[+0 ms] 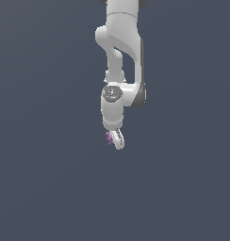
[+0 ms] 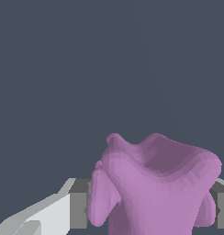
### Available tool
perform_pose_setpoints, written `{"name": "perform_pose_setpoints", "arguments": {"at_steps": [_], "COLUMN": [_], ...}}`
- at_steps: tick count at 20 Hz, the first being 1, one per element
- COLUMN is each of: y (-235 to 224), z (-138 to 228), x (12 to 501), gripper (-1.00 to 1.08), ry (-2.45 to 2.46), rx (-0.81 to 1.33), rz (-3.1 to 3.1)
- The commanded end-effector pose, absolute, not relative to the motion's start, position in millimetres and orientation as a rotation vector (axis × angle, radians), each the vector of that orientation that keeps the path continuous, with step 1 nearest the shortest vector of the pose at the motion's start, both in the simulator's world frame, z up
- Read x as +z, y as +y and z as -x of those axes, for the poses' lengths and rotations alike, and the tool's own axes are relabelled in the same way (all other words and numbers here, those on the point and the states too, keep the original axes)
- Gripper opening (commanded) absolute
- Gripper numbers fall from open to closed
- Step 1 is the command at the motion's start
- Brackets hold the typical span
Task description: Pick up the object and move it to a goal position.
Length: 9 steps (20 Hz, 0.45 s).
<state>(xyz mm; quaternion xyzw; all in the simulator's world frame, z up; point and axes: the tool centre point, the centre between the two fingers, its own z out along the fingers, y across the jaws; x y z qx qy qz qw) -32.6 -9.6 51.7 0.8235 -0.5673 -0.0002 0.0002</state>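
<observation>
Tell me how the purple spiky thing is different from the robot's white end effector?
The purple spiky thing is purple-pink; the end effector is white with grey pads. The spiky thing is lumpy with blunt points; the end effector is smooth and blocky. In the exterior view the spiky thing looks much smaller. They touch: it sits between the pads.

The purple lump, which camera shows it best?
The wrist view: the purple lump fills the lower frame, its blunt points clear, with grey fingers against both sides. The exterior view shows only a small pink speck beside the gripper.
</observation>
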Motion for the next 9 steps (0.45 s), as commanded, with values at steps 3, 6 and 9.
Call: {"name": "perform_pose_setpoints", "arguments": {"at_steps": [3, 6, 9], "y": [-17, -20, -21], "z": [46, 50, 51], "x": [53, 54, 54], "gripper": [-1.0, -1.0, -1.0], "ry": [-1.781, -1.781, -1.781], "rx": [0.0, 0.0, 0.0], "rz": [-2.588, -2.588, -2.588]}}
